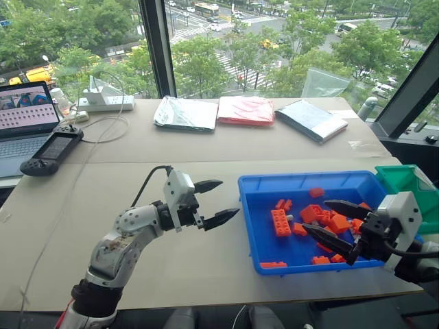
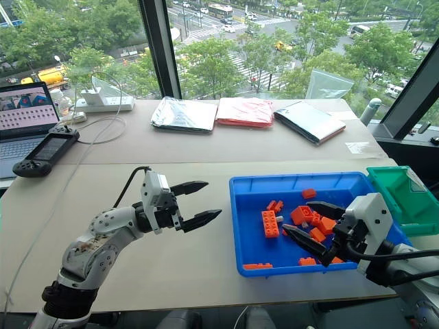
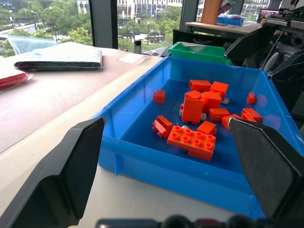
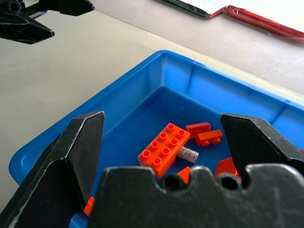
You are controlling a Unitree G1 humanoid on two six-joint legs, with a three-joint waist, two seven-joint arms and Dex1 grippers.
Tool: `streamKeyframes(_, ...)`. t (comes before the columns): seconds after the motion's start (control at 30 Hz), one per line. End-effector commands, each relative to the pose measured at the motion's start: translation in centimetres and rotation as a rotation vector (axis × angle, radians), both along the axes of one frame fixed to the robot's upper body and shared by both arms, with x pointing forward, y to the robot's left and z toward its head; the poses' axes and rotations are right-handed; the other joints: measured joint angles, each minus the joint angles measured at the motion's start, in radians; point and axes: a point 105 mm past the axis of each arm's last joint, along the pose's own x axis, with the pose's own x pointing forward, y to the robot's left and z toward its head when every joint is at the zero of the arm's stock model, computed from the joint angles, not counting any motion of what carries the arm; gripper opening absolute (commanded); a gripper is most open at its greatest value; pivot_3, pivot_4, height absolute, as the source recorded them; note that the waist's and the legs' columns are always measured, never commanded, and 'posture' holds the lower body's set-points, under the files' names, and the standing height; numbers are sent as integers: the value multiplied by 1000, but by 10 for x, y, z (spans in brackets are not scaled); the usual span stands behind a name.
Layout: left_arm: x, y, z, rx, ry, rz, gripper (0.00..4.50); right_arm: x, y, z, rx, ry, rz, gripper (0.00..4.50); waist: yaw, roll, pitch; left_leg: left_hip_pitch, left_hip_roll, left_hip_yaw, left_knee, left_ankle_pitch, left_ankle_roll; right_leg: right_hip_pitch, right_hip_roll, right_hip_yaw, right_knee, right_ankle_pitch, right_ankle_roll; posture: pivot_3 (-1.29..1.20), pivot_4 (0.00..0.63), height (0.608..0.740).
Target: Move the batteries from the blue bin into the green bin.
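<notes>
- Inside the blue bin (image 1: 250, 226), the orange bricks (image 1: 280, 223) lay scattered, mostly toward the green bin (image 1: 405, 179) beside its far end.
- Above the blue bin's near corner, the right hand (image 1: 328, 223) hung spread, apparently holding nothing.
- Beside the blue bin, over the table (image 1: 171, 274), the left hand (image 1: 218, 201) was spread, empty.

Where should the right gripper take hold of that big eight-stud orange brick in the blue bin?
Grip the big orange brick across its two long smooth sides, coming down from above with the right gripper; it lies flat, studs up, on the blue bin floor, sides mostly clear.
</notes>
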Motion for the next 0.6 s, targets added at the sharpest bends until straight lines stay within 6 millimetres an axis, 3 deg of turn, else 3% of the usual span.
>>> streamKeyframes(0.03,0,-2,11,-19,-34,-11,4500,0,1,9,-21,-55,12,4479,0,0,0,0,0,0,0,0,0,0,0,0,0,0,0,0,150,740)
streamKeyframes(0.33,-3,-7,16,-53,-48,-51,4500,6,-3,11,-150,-64,6,4479,0,0,0,1,0,0,0,0,0,0,0,0,0,0,0,0,150,740)
streamKeyframes(0.6,-7,-14,18,-90,-50,-115,4500,24,-8,30,-530,-30,113,4479,-3,1,1,2,0,1,0,0,0,3,0,0,-1,0,0,0,150,740)
